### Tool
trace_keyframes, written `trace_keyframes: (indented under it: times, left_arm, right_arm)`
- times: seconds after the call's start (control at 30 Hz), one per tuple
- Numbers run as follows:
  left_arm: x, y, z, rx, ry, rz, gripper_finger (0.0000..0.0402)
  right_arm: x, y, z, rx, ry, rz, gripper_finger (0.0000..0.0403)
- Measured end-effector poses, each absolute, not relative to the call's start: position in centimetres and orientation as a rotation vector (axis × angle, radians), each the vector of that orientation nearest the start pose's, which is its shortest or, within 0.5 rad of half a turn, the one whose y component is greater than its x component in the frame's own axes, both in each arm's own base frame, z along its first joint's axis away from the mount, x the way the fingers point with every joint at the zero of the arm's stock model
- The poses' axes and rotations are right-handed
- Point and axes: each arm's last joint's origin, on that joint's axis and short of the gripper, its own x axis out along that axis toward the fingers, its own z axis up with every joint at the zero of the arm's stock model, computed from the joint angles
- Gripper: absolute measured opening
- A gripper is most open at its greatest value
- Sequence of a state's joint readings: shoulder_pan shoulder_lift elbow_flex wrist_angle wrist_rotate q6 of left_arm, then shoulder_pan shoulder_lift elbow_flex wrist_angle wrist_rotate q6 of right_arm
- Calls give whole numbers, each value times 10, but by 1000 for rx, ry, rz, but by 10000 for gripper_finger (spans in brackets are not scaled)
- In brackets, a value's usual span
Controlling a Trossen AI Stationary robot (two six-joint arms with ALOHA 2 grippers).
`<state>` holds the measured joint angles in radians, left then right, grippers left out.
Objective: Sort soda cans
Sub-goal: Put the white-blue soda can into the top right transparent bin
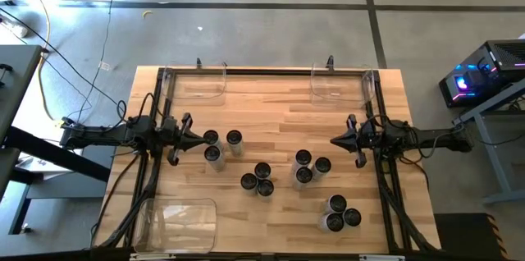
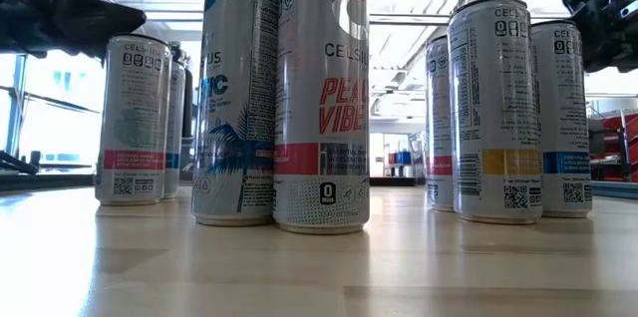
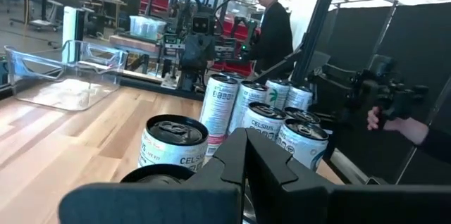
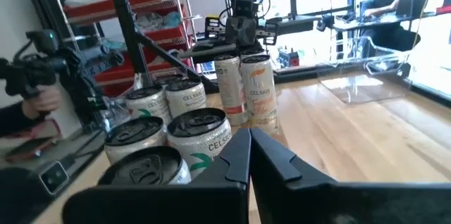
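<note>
Soda cans (image 2: 321, 98) upright on table, labels reading CELSIUS, PEACH VIBE

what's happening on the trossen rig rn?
Sorting hasn't started. About twelve soda cans stand in loose clusters mid-table. The left gripper and right gripper hover shut at either side, facing inward, holding nothing. The clear bins at the table's corners show no cans.

a robotics lab: red shelving (image 4: 158, 2), a second robot rig (image 3: 197, 41).
</note>
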<state>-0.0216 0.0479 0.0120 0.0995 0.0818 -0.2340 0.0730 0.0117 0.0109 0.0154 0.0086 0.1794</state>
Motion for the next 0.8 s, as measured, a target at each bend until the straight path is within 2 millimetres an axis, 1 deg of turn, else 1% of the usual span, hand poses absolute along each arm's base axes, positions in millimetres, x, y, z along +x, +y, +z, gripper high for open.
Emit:
trace_keyframes:
  times: [0.1, 0.27, 0.53, 0.67, 0.8]
  left_arm:
    - [100, -5, 175, -224, -64, -111, 0]
    - [100, -4, 175, -198, -74, -93, 0]
    - [99, -4, 176, -179, -83, -87, 0]
    - [99, -4, 176, -180, -83, -89, 0]
    - [99, -4, 177, -207, -93, -98, 0]
  right_arm:
    - [98, 6, 168, 206, -15, 45, 0]
    - [97, 4, 175, 215, -90, -18, 0]
    - [92, 2, 198, 239, -340, -69, 2]
    - [91, 0, 200, 219, -365, -114, 25]
    - [91, -1, 200, 208, -364, -167, 74]
